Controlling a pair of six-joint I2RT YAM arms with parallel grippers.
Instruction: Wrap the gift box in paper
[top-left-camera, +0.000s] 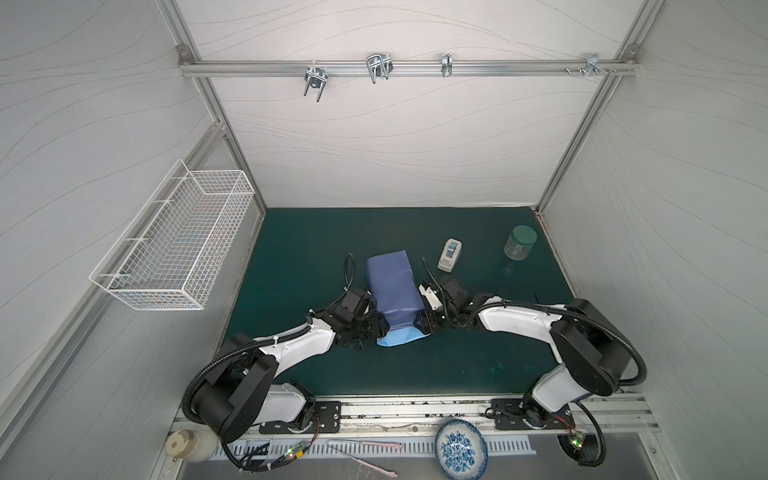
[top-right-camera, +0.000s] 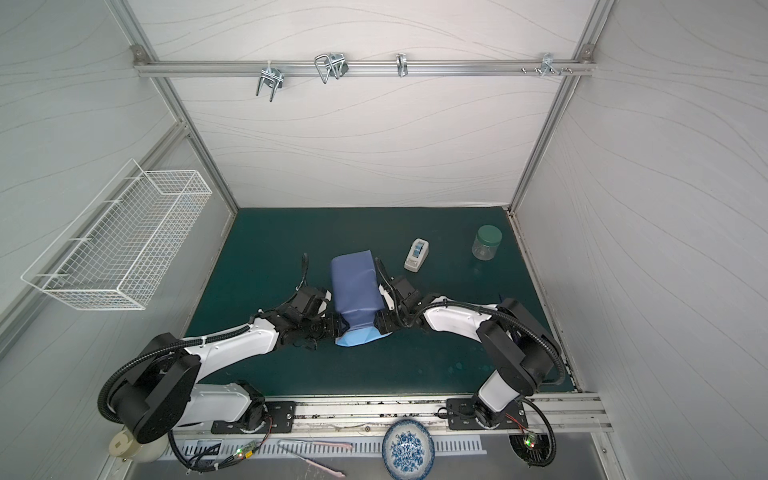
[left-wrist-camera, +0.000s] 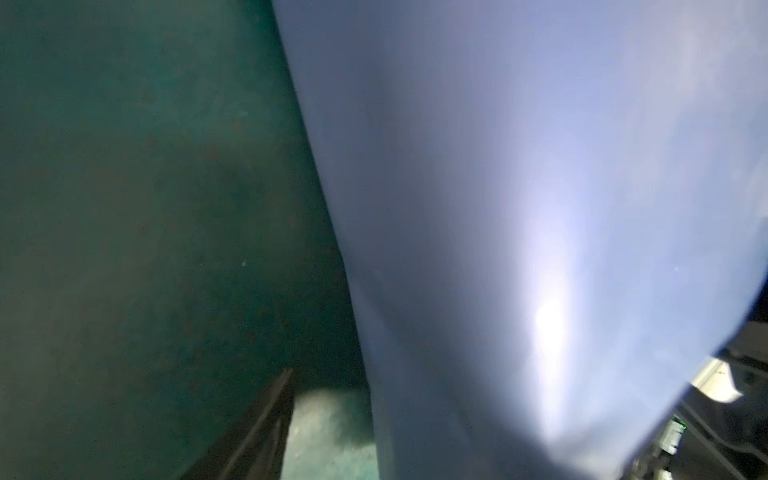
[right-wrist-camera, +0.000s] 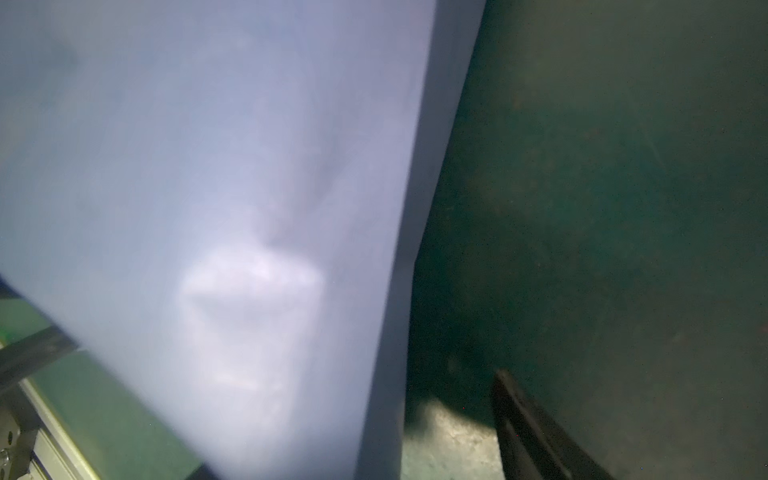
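In the middle of the green desk (top-left-camera: 299, 257), just below the centre of both top views, the paper (top-left-camera: 390, 291) (top-right-camera: 355, 286) lies folded into a long, boxy bundle running away from the arms. Its duller indigo face is outward. At the lower end a crumpled light-blue flap (top-left-camera: 397, 338) sticks out onto the desk. The gift box itself is hidden; from the shape it seems to sit inside the bundle.

The left claw (top-left-camera: 383, 327) comes in from the left and the right claw (top-left-camera: 420, 324) from the right. Both press against the narrowed lower end of the bundle, just above the flap. Both claws are part open.

Each wrist view is blurred, with the paper (left-wrist-camera: 519, 187) (right-wrist-camera: 208, 166) right up against the lens. One dark finger (left-wrist-camera: 253, 428) (right-wrist-camera: 532, 432) shows beside it over the desk.

To the upper right of the bundle stands a small white tape dispenser (top-left-camera: 450, 254). Further right is a clear jar (top-left-camera: 520, 243) with a green lid.
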